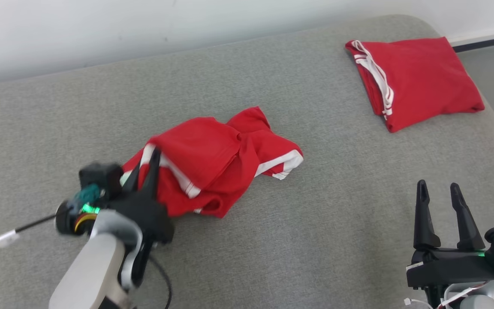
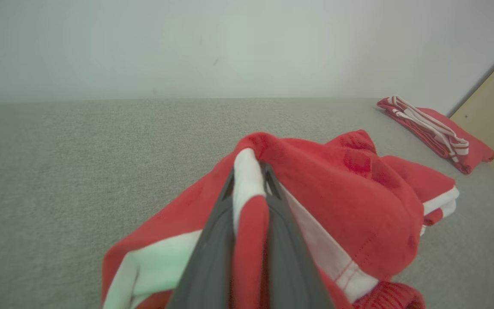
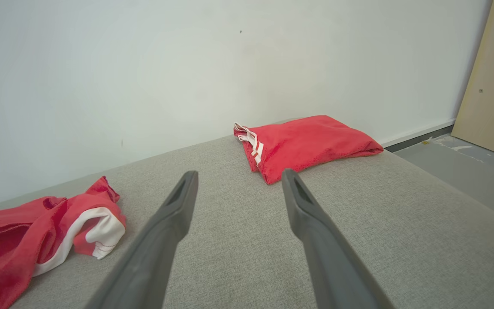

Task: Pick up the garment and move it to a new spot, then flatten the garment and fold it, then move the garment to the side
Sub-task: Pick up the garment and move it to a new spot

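A crumpled red garment with white stripes lies in a heap at the middle of the grey cushion. My left gripper is shut on its left edge; the left wrist view has a fold of red and white cloth pinched between the dark fingers of that gripper, with the garment bunched to the right. My right gripper hangs open at the lower right, well clear of the garment, with nothing between its fingers. From the right wrist that gripper points over bare cushion, the garment at far left.
A second red garment, folded, lies at the cushion's far right corner, also visible as the folded garment near the white wall. The cushion's right edge drops to a grey floor. A tan panel leans at the right.
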`<state>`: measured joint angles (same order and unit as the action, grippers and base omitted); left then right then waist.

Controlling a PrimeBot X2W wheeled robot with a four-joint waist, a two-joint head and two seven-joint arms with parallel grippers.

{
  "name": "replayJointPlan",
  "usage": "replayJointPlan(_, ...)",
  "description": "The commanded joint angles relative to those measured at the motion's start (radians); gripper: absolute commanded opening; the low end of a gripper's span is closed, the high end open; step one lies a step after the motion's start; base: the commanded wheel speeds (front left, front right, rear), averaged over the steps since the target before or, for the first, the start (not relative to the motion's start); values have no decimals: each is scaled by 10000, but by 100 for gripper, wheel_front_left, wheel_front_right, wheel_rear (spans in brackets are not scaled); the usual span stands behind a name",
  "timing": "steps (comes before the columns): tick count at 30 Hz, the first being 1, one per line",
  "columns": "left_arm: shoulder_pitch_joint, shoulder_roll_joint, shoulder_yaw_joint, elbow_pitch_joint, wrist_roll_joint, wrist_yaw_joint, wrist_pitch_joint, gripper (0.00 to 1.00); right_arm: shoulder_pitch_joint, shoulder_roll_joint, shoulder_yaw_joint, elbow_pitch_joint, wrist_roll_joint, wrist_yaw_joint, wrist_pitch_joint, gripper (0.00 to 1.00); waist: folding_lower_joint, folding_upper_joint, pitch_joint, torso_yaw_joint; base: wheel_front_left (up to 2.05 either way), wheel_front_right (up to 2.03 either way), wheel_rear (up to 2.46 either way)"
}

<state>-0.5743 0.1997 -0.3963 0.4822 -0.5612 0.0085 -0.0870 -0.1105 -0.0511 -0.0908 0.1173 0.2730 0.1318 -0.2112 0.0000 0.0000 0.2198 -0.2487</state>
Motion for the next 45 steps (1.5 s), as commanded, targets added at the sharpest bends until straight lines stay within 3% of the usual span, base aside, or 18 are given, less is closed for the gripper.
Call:
replayJointPlan(1, 214, 56, 18, 169, -63, -39, -90, 0, -36, 11, 30, 11, -56, -27, 16, 100, 0, 0, -13, 115, 0, 0, 0)
replayJointPlan(2, 314, 138, 26, 363, -68, -79, -129, 0, -24, 9, 34, 20, -88, -27, 50, 100, 0, 0, -33, 173, 0, 0, 0)
replayJointPlan(3, 375, 230, 47, 587, -68, -67, -204, 20, -23, 11, 61, 18, -87, -27, 59, 100, 0, 0, -55, 218, 0, 0, 0)
replayJointPlan(4, 421, 335, -5, 799, 56, -63, -252, 55, -23, 9, 97, 24, -93, -27, 79, 100, 0, 0, -95, 259, 0, 0, 0)
replayJointPlan(5, 424, 356, -20, 934, 103, -64, -381, 100, -27, 11, 124, 30, -102, -27, 108, 100, 0, 0, -126, 299, 0, 0, 0)
replayJointPlan(10, 439, 123, -128, 1025, 140, -327, -1077, 100, 161, 9, 26, 43, -191, -27, 162, 100, 0, 0, -462, 676, 0, 0, 0)
replayJointPlan(14, 807, -21, -126, 284, 139, -361, -1458, 100, 413, 8, -98, -45, -230, -27, 250, 100, 0, 0, -949, 1111, 0, 0, 0)
replayJointPlan(27, 2763, 625, 880, -2658, 612, 502, -1784, 100, 967, 7, -345, -440, -322, -27, 494, 100, 0, 0, -1870, 2092, 0, 0, 0)
replayJointPlan(32, 3696, 853, 1370, -3469, 1418, 869, -1781, 100, 1125, 7, -263, -528, -263, -27, 550, 100, 0, 0, -2083, 2239, 0, 0, 0)
replayJointPlan(38, 4674, 804, 1963, -3904, 1779, 999, -1783, 100, 1239, 7, -244, -543, -209, -27, 562, 100, 0, 0, -2245, 2267, 0, 0, 0)
replayJointPlan(45, 5704, 504, 2961, -4498, 1811, 445, -1785, 100, 1473, 10, -96, -515, -88, -27, 427, 100, 0, 0, -2396, 2401, 0, 0, 0)
